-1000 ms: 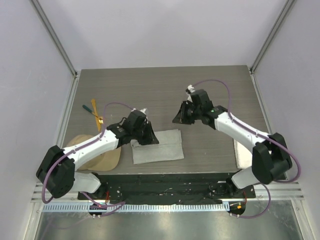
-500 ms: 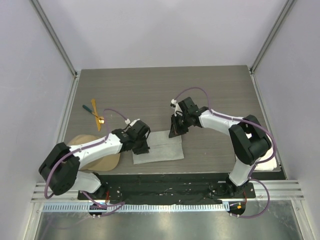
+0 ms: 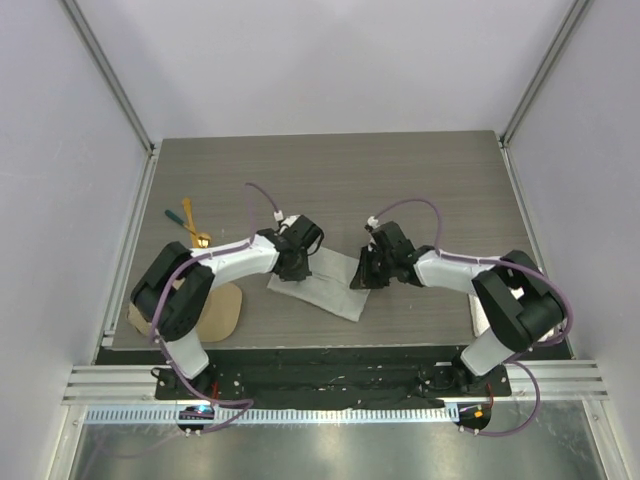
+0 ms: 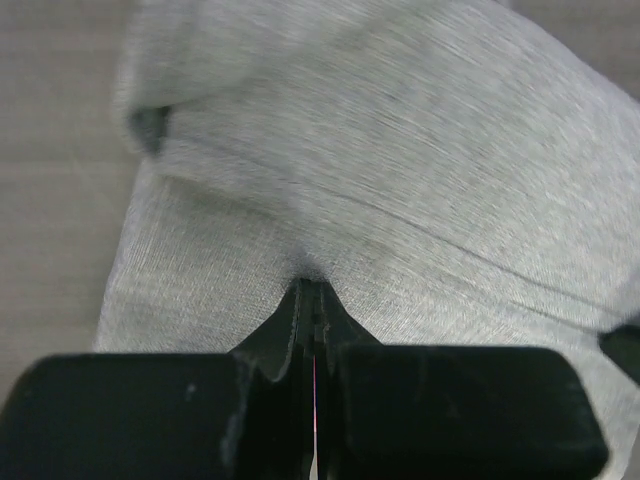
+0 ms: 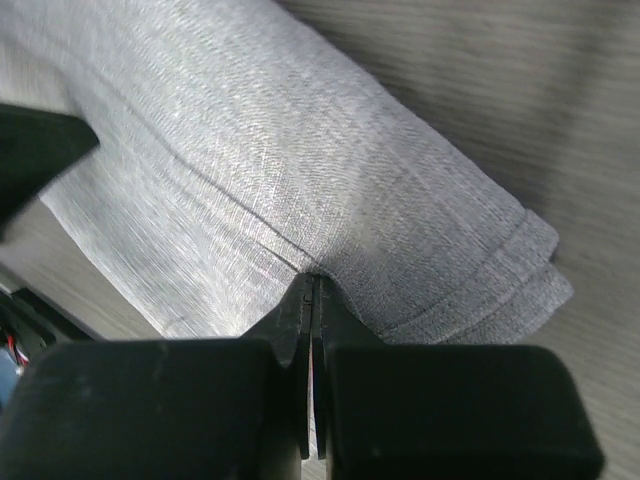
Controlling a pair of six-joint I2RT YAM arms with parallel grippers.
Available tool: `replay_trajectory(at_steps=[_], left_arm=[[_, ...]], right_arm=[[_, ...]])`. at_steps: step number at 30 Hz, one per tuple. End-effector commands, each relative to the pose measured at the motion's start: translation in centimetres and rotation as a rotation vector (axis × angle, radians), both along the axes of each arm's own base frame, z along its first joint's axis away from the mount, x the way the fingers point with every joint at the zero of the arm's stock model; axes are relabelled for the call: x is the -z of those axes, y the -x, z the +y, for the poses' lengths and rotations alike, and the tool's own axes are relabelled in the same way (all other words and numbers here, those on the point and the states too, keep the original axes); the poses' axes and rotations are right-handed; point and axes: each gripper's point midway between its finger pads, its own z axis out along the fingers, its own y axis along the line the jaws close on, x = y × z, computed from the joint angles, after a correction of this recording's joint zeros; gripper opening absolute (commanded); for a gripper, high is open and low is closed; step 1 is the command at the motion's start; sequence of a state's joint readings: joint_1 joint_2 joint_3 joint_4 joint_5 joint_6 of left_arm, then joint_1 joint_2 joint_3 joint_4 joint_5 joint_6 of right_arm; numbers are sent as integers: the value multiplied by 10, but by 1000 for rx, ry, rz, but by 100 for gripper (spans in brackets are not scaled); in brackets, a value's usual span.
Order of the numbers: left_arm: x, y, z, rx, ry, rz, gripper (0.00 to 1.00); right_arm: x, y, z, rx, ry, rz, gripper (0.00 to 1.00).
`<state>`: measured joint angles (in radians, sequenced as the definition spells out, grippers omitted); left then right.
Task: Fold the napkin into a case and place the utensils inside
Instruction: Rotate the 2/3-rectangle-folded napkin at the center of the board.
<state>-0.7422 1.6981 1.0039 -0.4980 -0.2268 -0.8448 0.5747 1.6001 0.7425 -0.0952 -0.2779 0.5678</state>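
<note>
Both the left claw [image 4: 312,292] and the right claw [image 5: 312,282] are clamped on the folded napkin [image 3: 325,286]

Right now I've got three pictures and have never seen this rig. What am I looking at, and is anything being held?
Two robot arms are bolted at the near edge of a table. The wide picture comes from a fixed camera above and behind them. The two close-ups come from a camera on each wrist, looking along that arm's own black fingers. On the table lie a light grey napkin, a few utensils off to the left, and a tan cap beside the left arm. The left claw is closed on a pinch of the cloth at the napkin's left end, and the right claw does the same at its right end. The utensils lie apart from both claws, untouched.
</note>
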Motion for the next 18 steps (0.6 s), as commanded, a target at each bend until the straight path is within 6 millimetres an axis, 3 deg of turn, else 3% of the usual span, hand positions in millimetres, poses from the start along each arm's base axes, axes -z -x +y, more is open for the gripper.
replay_trajectory(at_steps=[1,2,4,5,7,9,12,13,15,16,17,18], left_arm=[[-7,-45,6,80,-79,-57,0],[-1,-45,1,145,-69,-19,0],[-12,-65,-10,172,-41,-41,0],[-6,-70,-14,214,-50,-30,0],[-19,-88,-34,253,5,-65,0],[-16,-95,-50,302,43,-63,0],[-35,-112,-66,322,69,-96,0],[-51,-120,-70,320,79,-128,1],[-72,-125,-67,308,72,-168,10],[-93,-124,-60,289,64,-206,16],[-105,-122,-56,281,68,-221,32],[-107,-115,-50,276,65,-213,39]], right_arm=[[15,6,-34,174,108,-11,1],[15,13,-39,188,102,-10,1],[13,22,-37,218,67,9,1],[18,30,-37,221,49,16,1],[16,44,-24,219,-6,41,1],[17,51,-12,200,-58,45,1],[11,58,8,159,-104,58,1],[7,58,12,150,-121,59,1],[-9,49,20,130,-141,32,1],[-21,44,21,124,-142,1,1],[-32,36,21,107,-114,-36,1],[-41,31,22,93,-111,-58,1]])
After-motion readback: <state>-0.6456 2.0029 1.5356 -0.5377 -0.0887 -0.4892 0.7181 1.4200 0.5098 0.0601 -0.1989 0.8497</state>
